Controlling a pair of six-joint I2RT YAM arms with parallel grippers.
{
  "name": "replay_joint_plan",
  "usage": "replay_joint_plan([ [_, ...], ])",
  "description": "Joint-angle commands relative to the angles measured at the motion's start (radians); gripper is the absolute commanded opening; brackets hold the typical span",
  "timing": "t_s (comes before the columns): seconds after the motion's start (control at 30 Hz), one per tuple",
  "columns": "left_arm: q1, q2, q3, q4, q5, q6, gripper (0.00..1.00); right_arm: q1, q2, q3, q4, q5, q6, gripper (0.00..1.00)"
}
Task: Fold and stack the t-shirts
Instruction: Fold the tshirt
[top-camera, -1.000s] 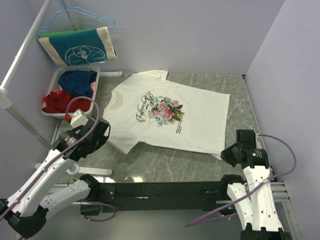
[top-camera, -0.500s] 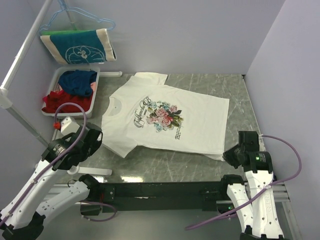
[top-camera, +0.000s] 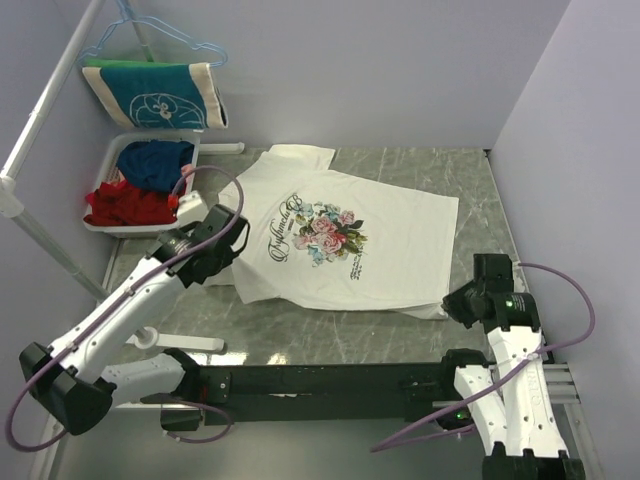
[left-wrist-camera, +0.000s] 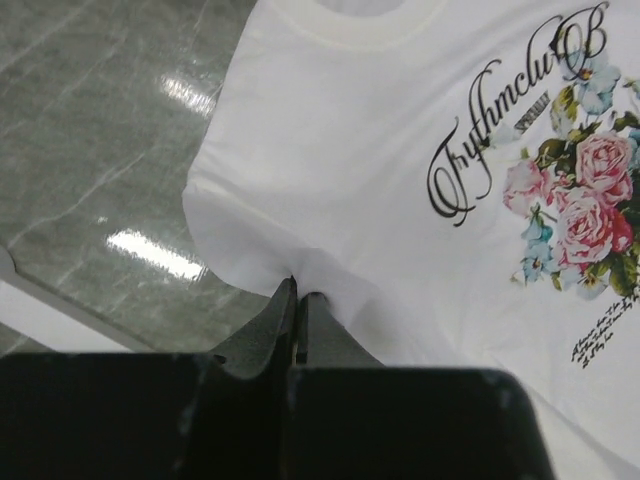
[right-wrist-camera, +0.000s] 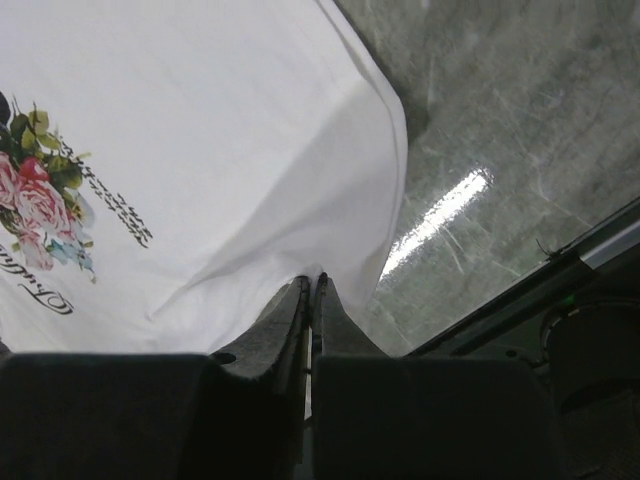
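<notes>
A cream-white t-shirt (top-camera: 390, 225) with a pink-and-blue flower print and dark script lies print up on the grey marble table. My left gripper (top-camera: 235, 262) is shut on the near sleeve, which is drawn in over the shirt's body; the left wrist view shows the cloth (left-wrist-camera: 330, 180) pinched at the jaws (left-wrist-camera: 300, 290). My right gripper (top-camera: 452, 307) is shut on the near hem corner; the right wrist view shows the hem (right-wrist-camera: 250, 180) bunched at the jaws (right-wrist-camera: 311, 282).
A white basket (top-camera: 112, 157) holding blue and red clothes sits at the back left. A teal and cream cloth (top-camera: 155, 92) hangs on a hanger above it. A white rack pole (top-camera: 40, 120) runs down the left. Bare marble (top-camera: 330, 330) lies along the near edge.
My left arm has swung in from the near left toward the shirt's chest, carrying the near sleeve over the body. The right arm has barely moved.
</notes>
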Motion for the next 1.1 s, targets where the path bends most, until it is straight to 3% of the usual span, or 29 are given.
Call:
replay_joint_plan([
  [0.0, -0.002, 0.058, 0.104, 0.112, -0.094, 0.131, 0.01, 0.005, 0.035, 0.036, 0.09, 0.044, 0.018, 0.0],
  [0.47, 0.081, 0.316, 0.266, 0.304, -0.062, 0.363, 0.01, 0.005, 0.201, 0.062, 0.247, 0.104, 0.067, 0.0],
  [0.77, 0.187, 0.503, 0.404, 0.404, 0.023, 0.482, 0.01, 0.001, 0.36, 0.099, 0.327, 0.117, 0.088, 0.0],
  [1.07, 0.202, 0.676, 0.498, 0.424, 0.14, 0.533, 0.01, 0.0, 0.497, 0.114, 0.356, 0.097, 0.091, 0.0],
])
